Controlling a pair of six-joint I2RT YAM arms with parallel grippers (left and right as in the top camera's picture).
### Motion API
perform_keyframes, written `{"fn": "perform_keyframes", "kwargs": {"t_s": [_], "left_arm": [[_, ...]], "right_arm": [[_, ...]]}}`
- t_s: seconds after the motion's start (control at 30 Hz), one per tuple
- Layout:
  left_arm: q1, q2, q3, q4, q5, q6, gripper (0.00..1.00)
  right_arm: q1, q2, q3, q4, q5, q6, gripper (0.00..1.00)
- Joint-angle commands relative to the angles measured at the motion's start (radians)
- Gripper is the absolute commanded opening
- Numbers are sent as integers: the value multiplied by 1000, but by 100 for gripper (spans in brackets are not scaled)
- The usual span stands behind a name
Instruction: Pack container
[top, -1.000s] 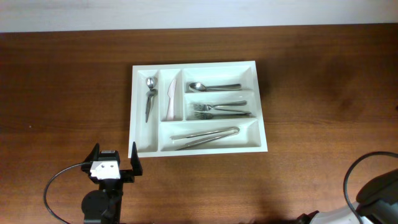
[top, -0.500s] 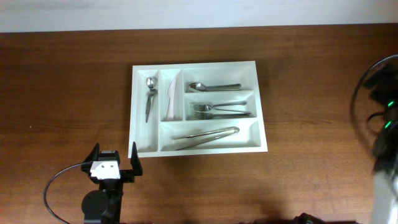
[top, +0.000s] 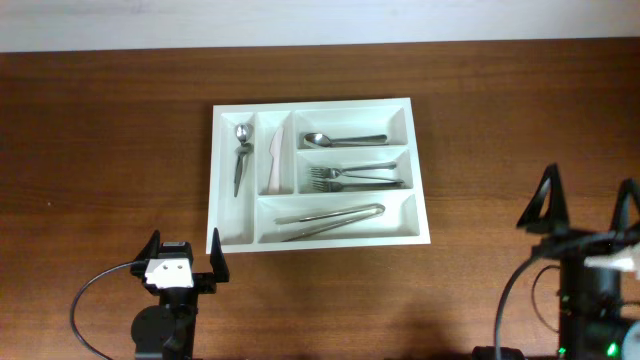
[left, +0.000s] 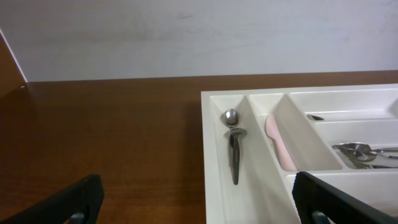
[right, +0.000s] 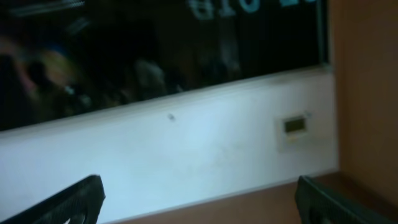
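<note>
A dark wooden counter (top: 100, 150) lies under a strip of pale wall (top: 300, 20). On it the right pincer (top: 588, 205) has just swung in: a second ago that arm was only a blur at the lower right corner, and now it stands upright near the right edge with its fingers spread and nothing between them. Its own camera looks up at wall and dark glass, not at the work. The left pincer (top: 183, 255) has not moved; it sits spread and empty just below the container's (top: 340, 243) lower left corner. The container rests mid-counter, well apart from the right pincer. It holds a small spoon (top: 240, 158), a pale pink utensil (top: 273, 158), a long spoon (top: 345, 140), forks (top: 355, 177) and tongs (top: 330, 217), one kind per compartment, as before. No loose cutlery shows on the counter, so the packing looks done or close to it.
</note>
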Motion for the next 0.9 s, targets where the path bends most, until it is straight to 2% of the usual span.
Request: {"fn": "perform_keyframes", "kwargs": {"t_s": [0.0, 0.4, 0.6, 0.87], "left_arm": [[5, -11, -9, 6, 3, 19, 99], [5, -11, -9, 6, 3, 19, 99], [5, -11, -9, 6, 3, 19, 99], [5, -11, -9, 6, 3, 19, 99]], "right_arm": [[30, -77, -111, 73, -74, 0, 99], [108, -185, -423, 422, -80, -1, 99], [126, -204, -507, 500, -80, -4, 99], [131, -272, -581, 513, -60, -5, 99]]}}
